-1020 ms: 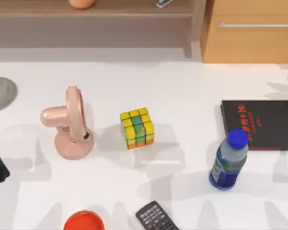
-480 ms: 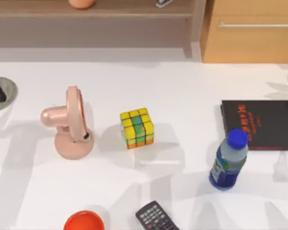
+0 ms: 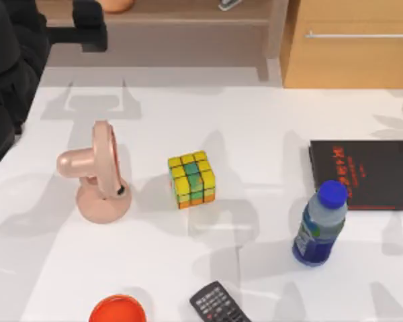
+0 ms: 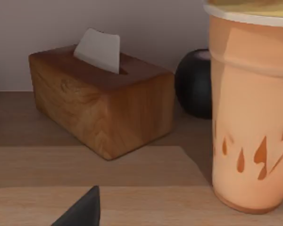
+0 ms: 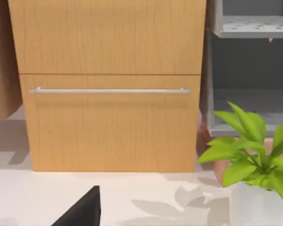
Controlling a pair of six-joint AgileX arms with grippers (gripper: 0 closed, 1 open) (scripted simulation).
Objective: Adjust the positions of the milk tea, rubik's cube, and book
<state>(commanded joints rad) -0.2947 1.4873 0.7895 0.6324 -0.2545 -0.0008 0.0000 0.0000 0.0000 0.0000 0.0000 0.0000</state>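
Note:
The milk tea (image 4: 251, 117), a tall peach-orange cup with reddish drop marks, stands on the wooden shelf (image 3: 181, 12) at the back left; its base shows at the top view's upper edge (image 3: 114, 5). My left gripper (image 3: 94, 28) hangs open just left of the cup, not touching it, with one dark fingertip (image 4: 87, 208) in the left wrist view. The rubik's cube (image 3: 191, 178) sits mid-table, yellow, green and orange. The book is at the right. My right arm is parked, and one fingertip (image 5: 87, 207) of its open gripper faces the cabinet.
A pink desk fan (image 3: 97, 174) stands left of the cube. A blue bottle (image 3: 320, 225) and a thin black book with red lettering (image 3: 366, 174) are at the right. A remote (image 3: 218, 305) and an orange-red disc (image 3: 117, 310) lie in front. A tissue box (image 4: 101, 99) shares the shelf. A drawer cabinet (image 3: 352, 43) stands at the back right.
My left arm has swung from the table's left edge up to the back-left shelf, beside the milk tea. It now covers the grey round thing at the left. Nothing on the table moved.

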